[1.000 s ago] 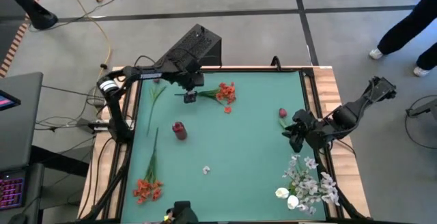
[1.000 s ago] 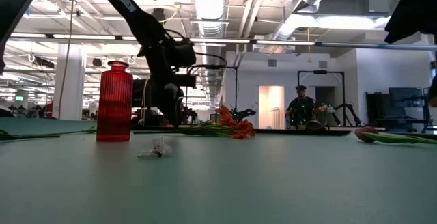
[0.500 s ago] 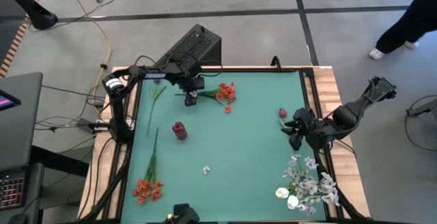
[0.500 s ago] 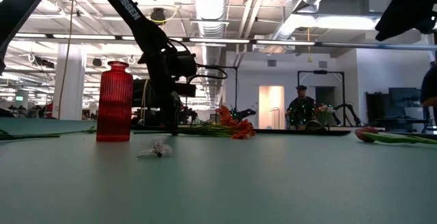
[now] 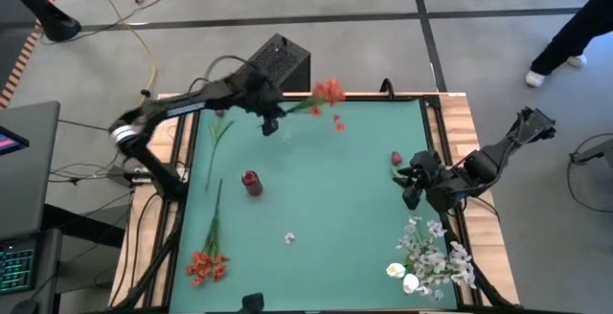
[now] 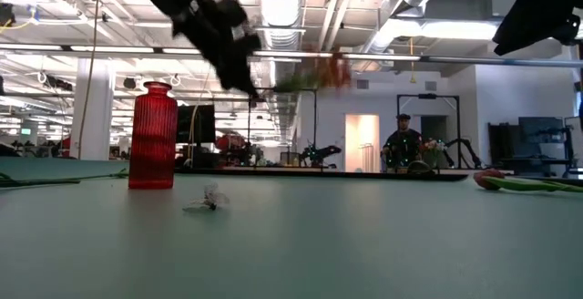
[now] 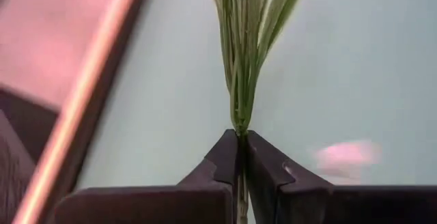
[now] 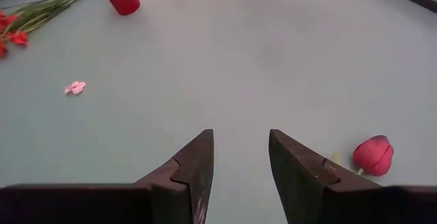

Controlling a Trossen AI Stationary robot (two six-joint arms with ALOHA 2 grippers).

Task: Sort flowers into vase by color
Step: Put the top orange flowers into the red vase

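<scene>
With its fingers clenched on the green stems, the left gripper (image 5: pixel 272 123) carries the orange-red flower (image 5: pixel 329 91) clear of the table (image 5: pixel 354 218), up near the far edge, blossoms leading. That low grip keeps the stem end free, handy for dropping it into the red vase (image 5: pixel 251 183), which stands upright just nearby. Over on the right side, the right gripper (image 5: pixel 414 188) waits, fingers parted and holding nothing, beside a dark red bud (image 5: pixel 396 159). White flowers (image 5: pixel 431 257) lie in the near right corner; another orange-red bunch (image 5: pixel 205 264) near left.
</scene>
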